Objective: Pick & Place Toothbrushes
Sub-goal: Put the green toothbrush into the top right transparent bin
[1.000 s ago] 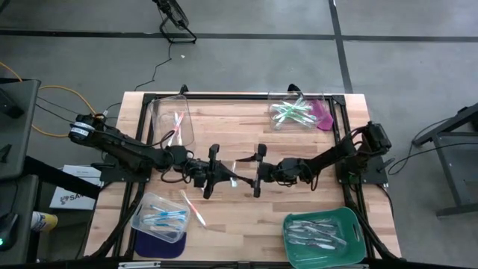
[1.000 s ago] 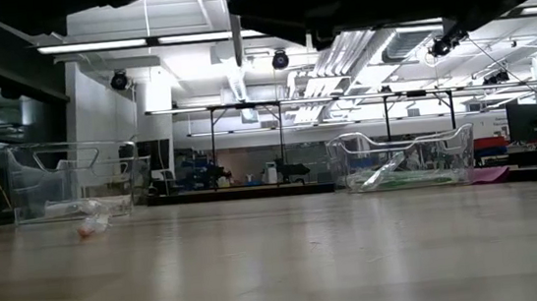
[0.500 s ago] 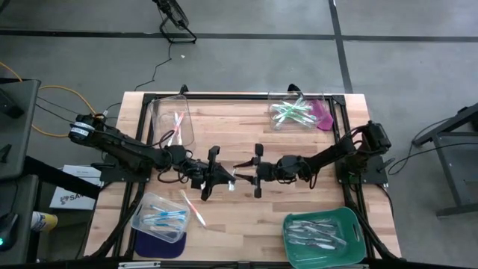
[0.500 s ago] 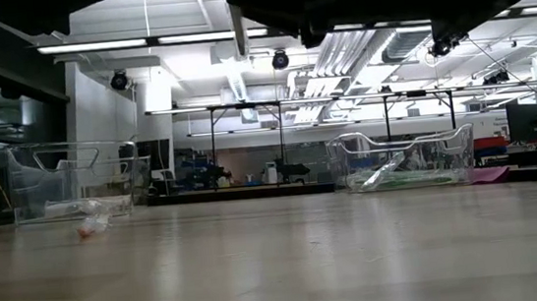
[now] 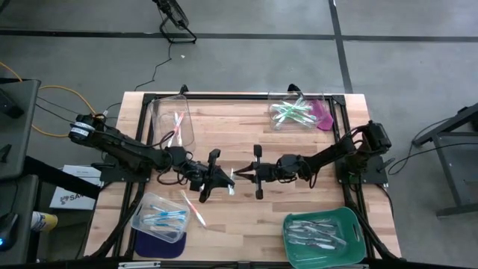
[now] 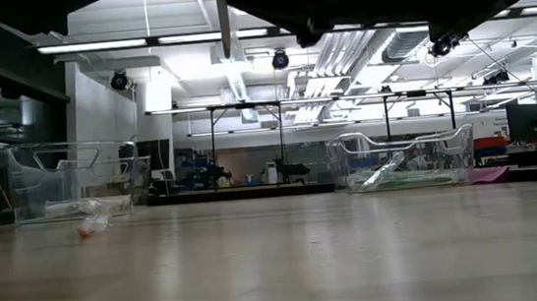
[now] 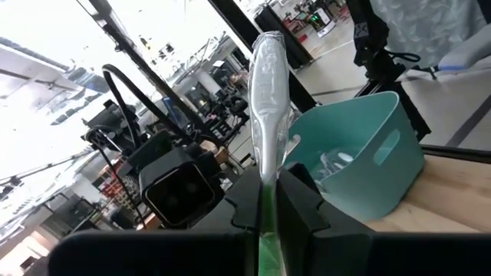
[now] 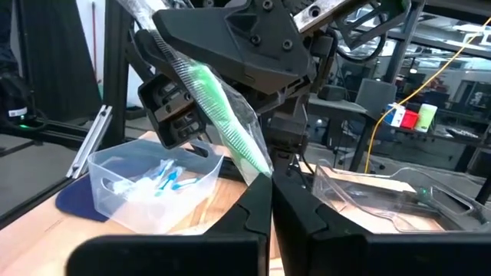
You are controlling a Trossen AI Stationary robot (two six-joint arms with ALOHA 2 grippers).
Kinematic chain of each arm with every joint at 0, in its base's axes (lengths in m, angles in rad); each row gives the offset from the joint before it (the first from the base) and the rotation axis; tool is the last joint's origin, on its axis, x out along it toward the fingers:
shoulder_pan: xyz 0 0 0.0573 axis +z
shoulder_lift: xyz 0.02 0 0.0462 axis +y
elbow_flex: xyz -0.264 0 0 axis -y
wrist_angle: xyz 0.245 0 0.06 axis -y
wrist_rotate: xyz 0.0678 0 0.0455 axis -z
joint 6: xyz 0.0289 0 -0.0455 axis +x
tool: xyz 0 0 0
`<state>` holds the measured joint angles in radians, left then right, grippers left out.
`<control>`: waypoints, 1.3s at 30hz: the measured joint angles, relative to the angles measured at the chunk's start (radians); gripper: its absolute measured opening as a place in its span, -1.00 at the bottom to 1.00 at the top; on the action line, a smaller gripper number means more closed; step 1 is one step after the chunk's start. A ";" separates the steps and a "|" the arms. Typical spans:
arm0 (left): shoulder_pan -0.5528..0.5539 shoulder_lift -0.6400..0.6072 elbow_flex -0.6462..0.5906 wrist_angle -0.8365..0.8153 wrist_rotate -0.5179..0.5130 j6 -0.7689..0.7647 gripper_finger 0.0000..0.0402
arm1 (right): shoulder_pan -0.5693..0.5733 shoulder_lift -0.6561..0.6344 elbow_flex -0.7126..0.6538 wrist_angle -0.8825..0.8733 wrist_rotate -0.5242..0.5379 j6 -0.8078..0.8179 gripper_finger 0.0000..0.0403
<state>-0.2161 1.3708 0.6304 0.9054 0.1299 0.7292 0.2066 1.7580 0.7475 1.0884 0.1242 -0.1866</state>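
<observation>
Handoff: your left gripper (image 5: 224,178) and right gripper (image 5: 243,174) both pinch one green toothbrush (image 7: 267,165) mid-table.
Left: pink toothbrush (image 5: 196,210) lies loose at 7 o'clock.

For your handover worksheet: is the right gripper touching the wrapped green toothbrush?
Touching. In the right wrist view, the right gripper has its fingers closed on the lower end of the wrapped green toothbrush, with no gap visible there.

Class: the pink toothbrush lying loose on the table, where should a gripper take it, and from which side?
Grip the pink toothbrush mid-handle, coming straight down from above, fingers across its thin width. It lies flat and diagonal on the table, so its sides are free.
</observation>
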 joint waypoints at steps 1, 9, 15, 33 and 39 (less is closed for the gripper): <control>0.000 0.000 0.000 0.000 0.000 0.000 -0.92 | 0.000 0.000 0.000 -0.001 0.001 0.005 -0.99; 0.000 0.000 0.002 -0.020 -0.065 0.011 -0.64 | 0.001 0.001 0.000 -0.018 0.025 0.057 -0.99; 0.001 0.000 0.002 -0.062 -0.126 0.029 -0.24 | 0.003 -0.003 0.000 -0.065 0.136 0.063 -0.99; 0.000 -0.386 0.001 -0.778 -0.294 -0.145 0.12 | -0.014 -0.372 0.000 -0.850 0.591 0.112 -0.99; 0.000 -0.418 0.001 -0.843 -0.296 -0.196 0.12 | -0.084 -0.531 0.000 -1.154 0.704 0.138 -0.99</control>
<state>-0.2161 0.9523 0.6315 0.0628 -0.1661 0.5335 0.1229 1.2266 0.7475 -0.0657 0.8282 -0.0486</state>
